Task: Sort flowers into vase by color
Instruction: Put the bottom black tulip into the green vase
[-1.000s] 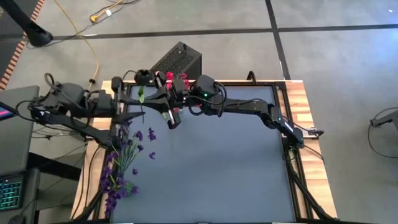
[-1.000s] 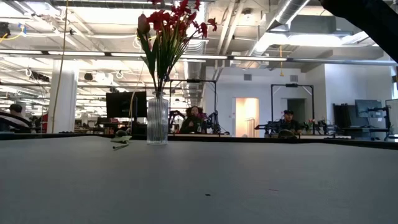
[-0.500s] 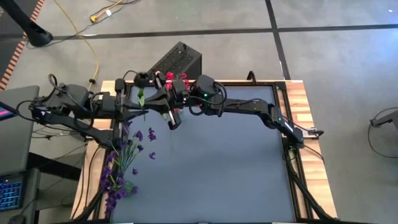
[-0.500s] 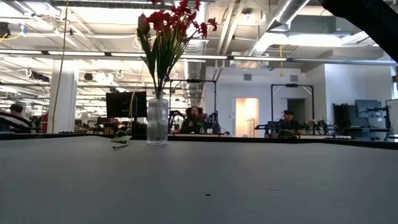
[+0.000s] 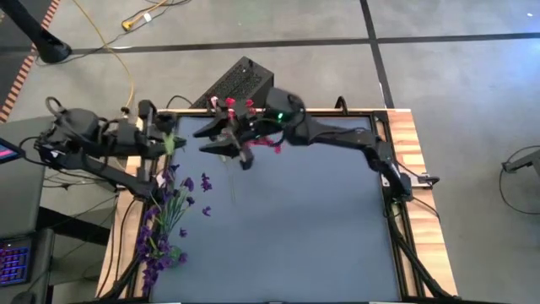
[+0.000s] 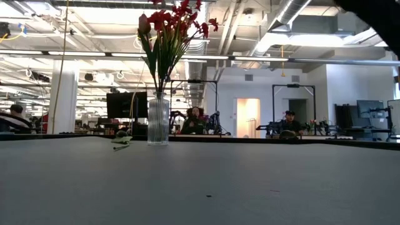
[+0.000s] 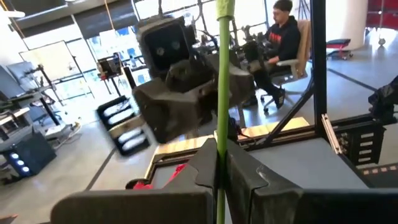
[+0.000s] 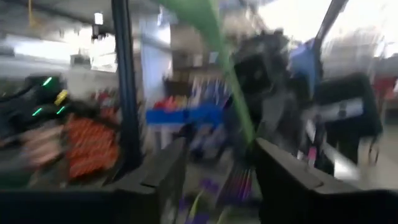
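Note:
A glass vase (image 6: 157, 122) with red flowers (image 6: 175, 22) stands near the table's far left corner. The red blossoms (image 5: 239, 105) show from above. Purple flowers (image 5: 164, 224) lie in a heap along the table's left edge. My left gripper (image 7: 219, 149) hovers over the far left edge (image 5: 171, 142), shut on a green flower stem (image 7: 221, 74) whose blossom is out of view. My right gripper (image 5: 211, 140) stands open just to its right, beside the vase. In its wrist view a blurred green stem (image 8: 221, 56) passes between the open fingers. My left gripper pinches the thin green stem (image 7: 219, 134) between its two fingers. The fingers come level from the table's left side and lie across the stem. The stem stands upright in the hold, clear of the table, and runs up out of the picture.
A black box (image 5: 240, 82) sits on the floor just beyond the table's far edge. A small green scrap (image 6: 121, 142) lies on the table left of the vase. The dark mat (image 5: 304, 228) is bare over its middle and right. People sit at desks in the room behind.
My left gripper has shut on the green stem and drawn back with it toward the table's left edge. My right gripper has opened, let go of the stem and tipped upward beside the vase.

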Tool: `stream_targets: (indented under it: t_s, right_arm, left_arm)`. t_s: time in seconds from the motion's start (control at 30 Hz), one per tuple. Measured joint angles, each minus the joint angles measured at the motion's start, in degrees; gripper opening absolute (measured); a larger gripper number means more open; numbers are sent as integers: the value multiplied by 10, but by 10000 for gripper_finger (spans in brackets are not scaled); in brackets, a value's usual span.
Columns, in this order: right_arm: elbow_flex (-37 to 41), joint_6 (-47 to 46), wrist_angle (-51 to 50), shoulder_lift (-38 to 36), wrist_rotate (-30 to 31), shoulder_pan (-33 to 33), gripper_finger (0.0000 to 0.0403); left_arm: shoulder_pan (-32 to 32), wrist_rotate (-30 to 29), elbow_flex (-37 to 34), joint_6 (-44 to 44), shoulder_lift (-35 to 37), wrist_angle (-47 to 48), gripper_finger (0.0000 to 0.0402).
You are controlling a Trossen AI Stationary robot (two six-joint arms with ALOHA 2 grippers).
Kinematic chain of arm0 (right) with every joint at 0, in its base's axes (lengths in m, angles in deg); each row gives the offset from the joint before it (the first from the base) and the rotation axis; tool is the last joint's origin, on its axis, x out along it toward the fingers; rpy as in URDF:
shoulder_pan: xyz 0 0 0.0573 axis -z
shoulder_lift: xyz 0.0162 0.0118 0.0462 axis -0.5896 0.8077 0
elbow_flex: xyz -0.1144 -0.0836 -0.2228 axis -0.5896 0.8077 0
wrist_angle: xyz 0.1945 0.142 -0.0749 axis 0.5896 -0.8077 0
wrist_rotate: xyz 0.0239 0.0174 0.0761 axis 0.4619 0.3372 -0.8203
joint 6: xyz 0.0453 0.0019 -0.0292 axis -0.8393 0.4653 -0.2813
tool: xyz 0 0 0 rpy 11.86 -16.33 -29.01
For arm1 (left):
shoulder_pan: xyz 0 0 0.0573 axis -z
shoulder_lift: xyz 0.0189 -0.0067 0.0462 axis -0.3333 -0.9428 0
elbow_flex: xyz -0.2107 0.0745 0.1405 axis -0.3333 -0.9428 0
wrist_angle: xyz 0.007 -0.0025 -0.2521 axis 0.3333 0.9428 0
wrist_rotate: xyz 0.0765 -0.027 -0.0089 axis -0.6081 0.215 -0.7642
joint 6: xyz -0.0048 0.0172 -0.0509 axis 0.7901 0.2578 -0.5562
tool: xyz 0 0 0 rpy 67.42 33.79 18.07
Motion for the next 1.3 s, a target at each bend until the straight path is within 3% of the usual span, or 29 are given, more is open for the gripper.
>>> stream_targets:
  t_s: [0.13,0.23,0.43,0.6,0.87,1.03,1.3]
  right_arm:
    - [-1,13,-198,-62,-35,15,254]
    - [-1,62,-354,-108,-30,18,258]
    - [-1,128,-601,-184,77,-16,245]
    - [-1,137,-756,-221,165,-64,232]
    - [0,114,-853,-267,284,-134,207]
    - [0,80,-888,-294,337,-172,189]
    - [0,47,-950,-306,430,-235,167]
  left_arm:
    - [0,15,0,-14,42,41,0]
    - [0,87,0,-23,77,79,0]
    - [0,232,0,-45,152,117,0]
    - [0,356,-34,-129,200,125,0]
    - [-2,433,-167,-194,252,98,0]
    - [-2,523,-234,-197,272,27,0]
    - [-2,535,-288,-180,318,-5,0]
